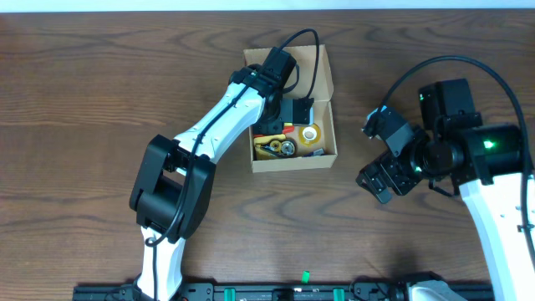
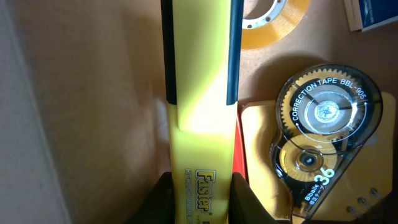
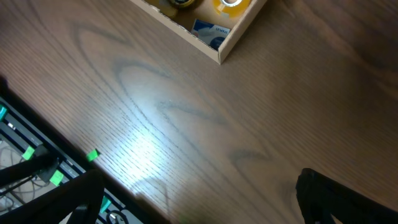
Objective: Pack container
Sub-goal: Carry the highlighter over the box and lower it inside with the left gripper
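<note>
The container [image 1: 333,125] is a small tan cardboard box at the table's middle back, its flap lid [image 1: 316,67] folded open behind it. My left gripper [image 1: 282,115] reaches down into it. In the left wrist view that gripper [image 2: 202,200] is shut on a yellow highlighter [image 2: 202,118], with a black finger pressed on each side. Beside the highlighter lie a correction tape dispenser [image 2: 323,130] and a roll of clear tape [image 2: 273,22]. My right gripper [image 1: 374,155] hovers open over bare table to the right of the box, nothing between its fingers [image 3: 348,199].
A blue-labelled item [image 2: 373,12] lies in the box's corner. The right wrist view shows the box's corner [image 3: 231,43] at the top. A black rail with green clips [image 3: 37,168] runs along the table's front edge.
</note>
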You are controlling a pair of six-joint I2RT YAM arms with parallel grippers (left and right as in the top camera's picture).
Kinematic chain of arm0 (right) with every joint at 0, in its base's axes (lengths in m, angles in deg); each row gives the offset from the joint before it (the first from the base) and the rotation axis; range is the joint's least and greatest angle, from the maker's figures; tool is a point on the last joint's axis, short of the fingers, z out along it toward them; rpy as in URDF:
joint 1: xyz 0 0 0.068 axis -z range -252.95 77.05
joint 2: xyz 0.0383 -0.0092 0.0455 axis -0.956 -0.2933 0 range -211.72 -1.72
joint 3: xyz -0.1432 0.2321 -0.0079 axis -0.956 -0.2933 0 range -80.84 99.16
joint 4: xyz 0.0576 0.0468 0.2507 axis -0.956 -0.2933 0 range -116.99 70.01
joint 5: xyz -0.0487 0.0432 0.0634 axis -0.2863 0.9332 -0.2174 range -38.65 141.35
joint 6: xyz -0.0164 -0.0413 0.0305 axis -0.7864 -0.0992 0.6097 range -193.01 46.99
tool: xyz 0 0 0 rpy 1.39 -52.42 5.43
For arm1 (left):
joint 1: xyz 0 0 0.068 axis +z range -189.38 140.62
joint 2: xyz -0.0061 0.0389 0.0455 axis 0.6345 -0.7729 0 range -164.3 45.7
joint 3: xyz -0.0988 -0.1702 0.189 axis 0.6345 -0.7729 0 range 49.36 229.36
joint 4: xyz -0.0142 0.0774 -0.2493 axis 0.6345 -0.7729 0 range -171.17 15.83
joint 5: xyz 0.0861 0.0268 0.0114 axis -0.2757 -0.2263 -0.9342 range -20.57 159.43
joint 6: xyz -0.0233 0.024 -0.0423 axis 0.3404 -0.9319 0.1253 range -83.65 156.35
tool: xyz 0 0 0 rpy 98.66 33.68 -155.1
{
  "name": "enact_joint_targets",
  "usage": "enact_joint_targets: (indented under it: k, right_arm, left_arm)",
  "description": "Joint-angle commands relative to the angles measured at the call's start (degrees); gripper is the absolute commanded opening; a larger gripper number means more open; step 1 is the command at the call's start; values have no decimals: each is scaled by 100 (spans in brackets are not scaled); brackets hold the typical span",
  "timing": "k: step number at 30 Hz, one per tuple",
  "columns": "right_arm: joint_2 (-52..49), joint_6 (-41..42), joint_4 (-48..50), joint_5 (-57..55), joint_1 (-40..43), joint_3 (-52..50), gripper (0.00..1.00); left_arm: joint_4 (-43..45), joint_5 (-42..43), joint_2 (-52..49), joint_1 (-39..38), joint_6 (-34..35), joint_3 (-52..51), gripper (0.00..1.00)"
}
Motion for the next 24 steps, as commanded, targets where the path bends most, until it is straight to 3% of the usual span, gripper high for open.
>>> enact_joint_targets:
  k: [1,10,14,18,19,20,24]
  right_arm:
    - [46,-57,-2,20,44,26,99]
    - [46,-57,-2,20,44,26,99]
    - [46,-57,-2,20,44,26,99]
    - [46,-57,-2,20,44,26,99]
    - [46,-57,-2,20,44,26,99]
    - [46,-57,-2,20,44,26,99]
    - [46,-57,-2,20,44,26,99]
  left_arm:
    - [0,-31,-85,24,258,42,31]
    - [2,-31,-83,13,321,42,38]
    - [-59,-24,105,-66,1036,262,38]
    - [-271,-15,542,-157,1528,588,24]
    - [-302,-15,715,-177,1696,662,11]
    - [-302,-15,881,-190,1856,697,6]
    - [-313,-35,1537,-184,2164,715,6]
